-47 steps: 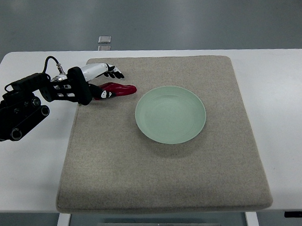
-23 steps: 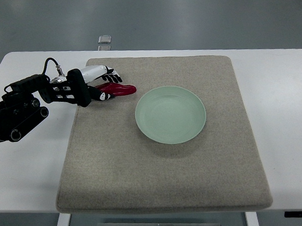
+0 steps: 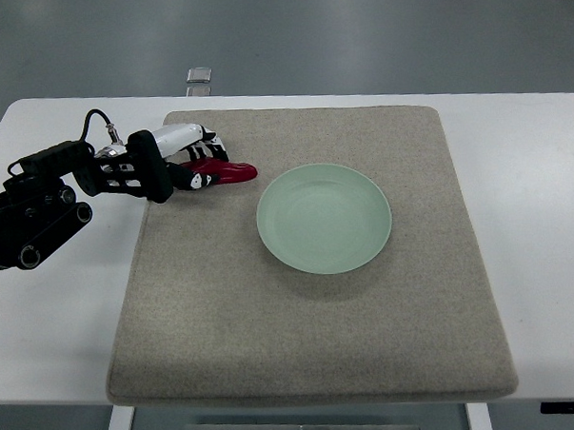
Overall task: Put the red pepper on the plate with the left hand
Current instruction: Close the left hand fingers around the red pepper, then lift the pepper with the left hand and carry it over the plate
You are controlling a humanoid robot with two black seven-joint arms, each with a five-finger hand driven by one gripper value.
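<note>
Left hand [image 3: 191,160] curled around the stem end of the red pepper [image 3: 226,171], which lies on the mat [image 3: 312,347] left of the plate [image 3: 324,217]. Pepper looks light, smooth, slippery; grip the thicker mid-body.

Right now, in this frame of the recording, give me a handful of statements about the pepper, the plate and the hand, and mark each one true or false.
1. The glossy red pepper lies on the beige felt mat, not on the plate. True.
2. The round pale green plate already holds the pepper. False: the plate is bare, and the pepper sits to its left, apart from it.
3. The left hand is at the pepper's left end, fingers curled around it. True.
4. The right hand is pressing on the plate. False: no right arm or hand shows in the picture.
5. The mat lies on a white table. True.
6. The pepper's tip points away from the plate. False: its free end points right, towards the plate.
</note>
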